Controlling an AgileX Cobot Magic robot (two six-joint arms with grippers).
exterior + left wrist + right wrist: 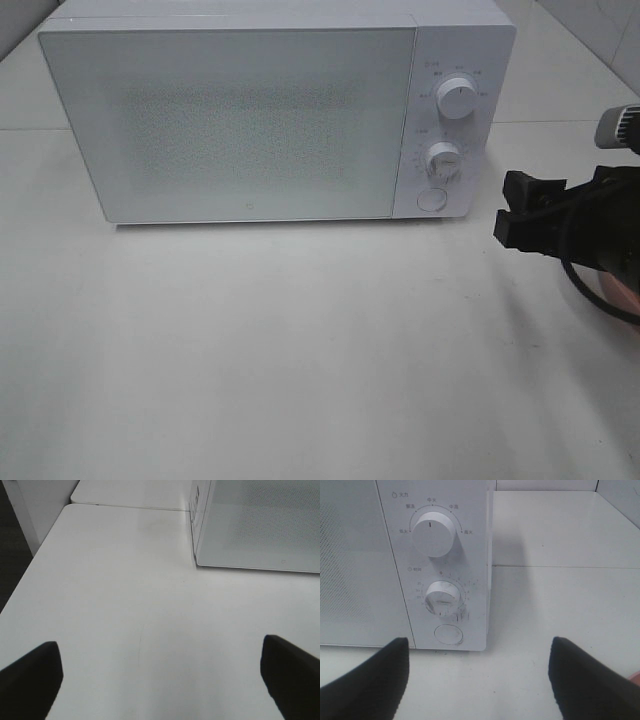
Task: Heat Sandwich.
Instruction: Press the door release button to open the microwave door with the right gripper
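Observation:
The sandwich is out of view. The white microwave (pixel 250 110) stands at the back of the table with its door shut. Its panel has a power knob (pixel 456 97), a timer knob (pixel 441 159) and a round button (pixel 431 199). My right gripper (pixel 507 210) is open and empty, just right of the panel and apart from it. In the right wrist view (pixel 479 642) it faces the timer knob (pixel 443 597) and the button (pixel 447 634). My left gripper (pixel 159 642) is open and empty over bare table, left of the microwave's front corner (pixel 197 560).
A sliver of something pink (pixel 625 295) shows under my right arm at the right edge, and in the right wrist view (pixel 636 676). The white table (pixel 300 350) stretches in front of the microwave. Its left edge (pixel 30 575) drops to a dark floor.

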